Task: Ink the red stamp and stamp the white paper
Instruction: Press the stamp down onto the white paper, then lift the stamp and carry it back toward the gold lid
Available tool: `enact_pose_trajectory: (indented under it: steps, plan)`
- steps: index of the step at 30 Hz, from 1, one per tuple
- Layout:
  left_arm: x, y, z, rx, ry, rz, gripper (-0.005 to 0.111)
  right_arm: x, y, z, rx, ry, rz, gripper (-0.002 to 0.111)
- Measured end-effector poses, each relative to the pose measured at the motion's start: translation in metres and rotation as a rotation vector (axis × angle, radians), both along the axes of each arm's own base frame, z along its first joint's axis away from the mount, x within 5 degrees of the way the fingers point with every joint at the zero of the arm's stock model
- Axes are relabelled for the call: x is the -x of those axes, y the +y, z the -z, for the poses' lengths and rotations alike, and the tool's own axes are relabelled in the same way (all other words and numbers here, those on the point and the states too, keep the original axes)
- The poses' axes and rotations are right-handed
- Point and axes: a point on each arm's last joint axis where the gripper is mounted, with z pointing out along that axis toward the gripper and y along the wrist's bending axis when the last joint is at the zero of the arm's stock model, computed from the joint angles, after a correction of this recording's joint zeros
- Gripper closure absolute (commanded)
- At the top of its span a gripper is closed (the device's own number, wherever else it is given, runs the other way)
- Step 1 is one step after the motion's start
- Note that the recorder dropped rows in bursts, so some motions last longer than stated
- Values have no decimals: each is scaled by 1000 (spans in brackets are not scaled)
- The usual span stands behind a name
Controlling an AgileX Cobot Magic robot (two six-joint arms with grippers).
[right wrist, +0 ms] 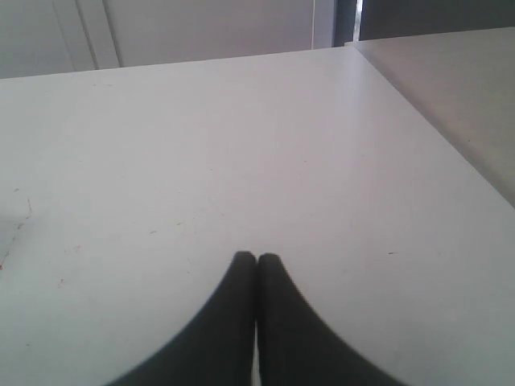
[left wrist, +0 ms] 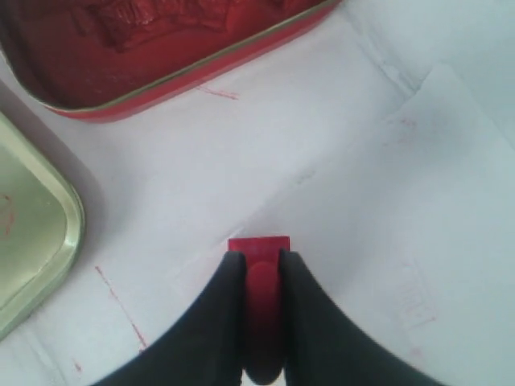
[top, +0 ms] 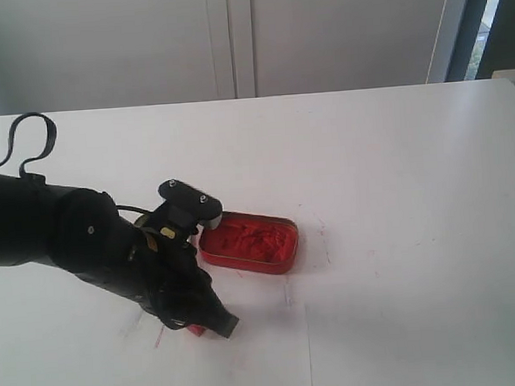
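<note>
Red stamp [left wrist: 259, 245] on white paper [left wrist: 386, 233], between tips of left claw [left wrist: 261, 259]

— Stamps?
— One only: a red stamp [left wrist: 258, 245].
— Tins?
— Two. One red ink tin [top: 247, 242], one pale metal tin [left wrist: 32, 233] (caught only in the left wrist view, just beside the first).
— Paper?
— One white paper [top: 268, 359] counted for sure; overlapping edges there, so perhaps a second sheet, impossible to tell.
— Grippers?
— Two: left gripper [left wrist: 261, 257], right gripper [right wrist: 257, 259].
— Arms in the exterior view?
— Just one black arm [top: 68, 240].
— Tables?
— One white table [top: 395, 150].
</note>
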Motion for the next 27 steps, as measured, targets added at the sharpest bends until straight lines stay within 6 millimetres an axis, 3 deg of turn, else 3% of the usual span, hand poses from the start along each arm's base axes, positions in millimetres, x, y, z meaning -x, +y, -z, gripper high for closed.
enact_pose_trajectory:
  steps: [10, 27]
  plan:
    - [3, 4, -32, 73, -91, 1, 107, 0, 0, 0, 0, 0, 0, 108]
    - [4, 5, -41, 91, -123, 3, 107, 0, 0, 0, 0, 0, 0, 108]
